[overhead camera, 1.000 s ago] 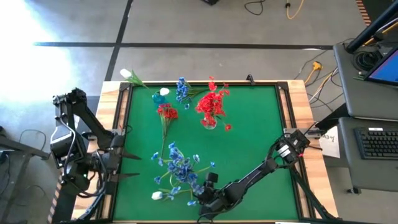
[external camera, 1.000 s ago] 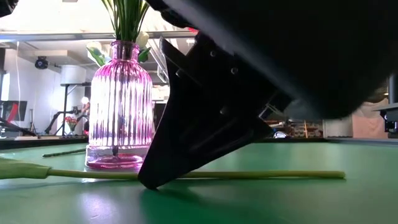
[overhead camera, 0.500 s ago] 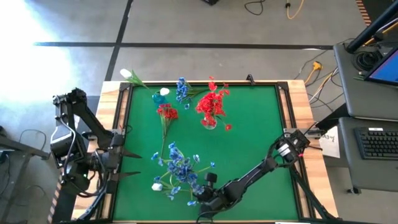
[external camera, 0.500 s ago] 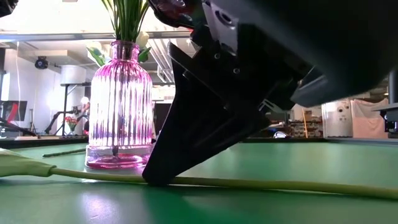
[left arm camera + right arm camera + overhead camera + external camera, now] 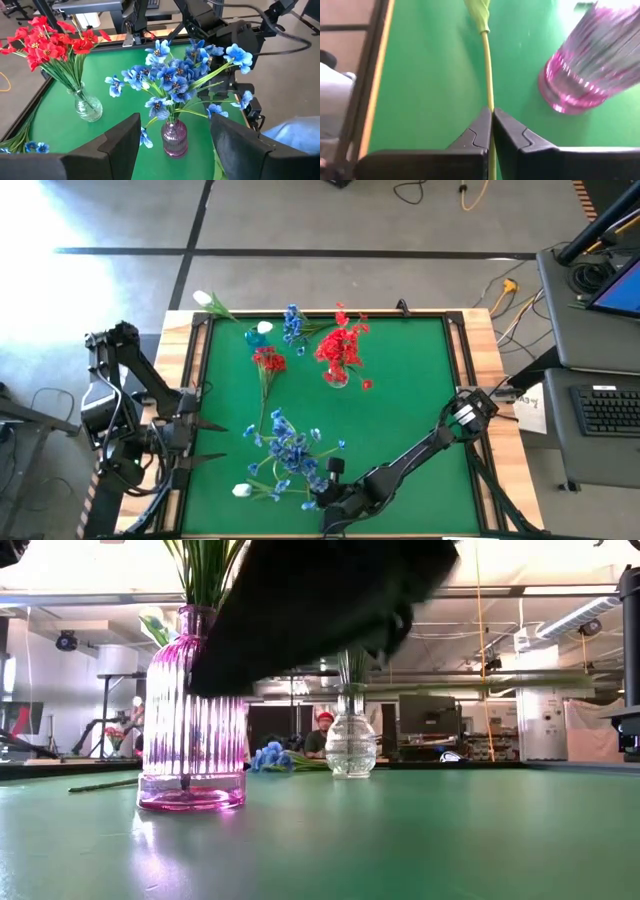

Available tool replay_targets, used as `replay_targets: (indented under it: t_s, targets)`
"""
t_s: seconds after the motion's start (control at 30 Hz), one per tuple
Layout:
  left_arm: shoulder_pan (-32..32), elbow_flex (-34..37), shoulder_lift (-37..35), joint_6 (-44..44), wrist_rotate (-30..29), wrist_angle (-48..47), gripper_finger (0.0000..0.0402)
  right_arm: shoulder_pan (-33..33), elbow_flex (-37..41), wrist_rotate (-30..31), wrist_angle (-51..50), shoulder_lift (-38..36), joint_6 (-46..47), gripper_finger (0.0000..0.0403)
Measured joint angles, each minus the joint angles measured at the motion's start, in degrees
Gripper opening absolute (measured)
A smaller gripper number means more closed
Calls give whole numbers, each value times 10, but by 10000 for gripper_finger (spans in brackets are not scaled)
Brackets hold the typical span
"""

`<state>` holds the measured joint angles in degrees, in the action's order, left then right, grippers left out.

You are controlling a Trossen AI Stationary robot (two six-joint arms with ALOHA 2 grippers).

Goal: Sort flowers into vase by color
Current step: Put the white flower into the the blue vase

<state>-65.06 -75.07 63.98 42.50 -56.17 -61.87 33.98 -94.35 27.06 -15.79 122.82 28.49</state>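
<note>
Green desk (image 5: 400, 400) felt shows bare at the bottom of the low view now: my right gripper (image 5: 492, 131), jaws pinched on the white flower's (image 5: 241, 490) stem, has lifted it off the surface, bud moved further lower left in the high view beside the pink vase (image 5: 193, 710); my left gripper (image 5: 205, 442) waits, jaws apart

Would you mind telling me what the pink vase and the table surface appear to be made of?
The pink vase looks like ribbed, tinted glass: light passes through it and its vertical ridges shine. The table surface seems a green felt-like mat, though in the low view it shows a soft sheen.
</note>
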Motion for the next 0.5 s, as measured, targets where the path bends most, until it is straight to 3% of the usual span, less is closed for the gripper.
replay_targets:
  t_s: [0.3,0.5]
  targets:
    - [0,-11,-9,-44,-3,-1,223,3,0,15,90,-14,-72,9]
    - [0,-101,-20,-142,-4,0,223,9,0,10,125,-37,-116,9]
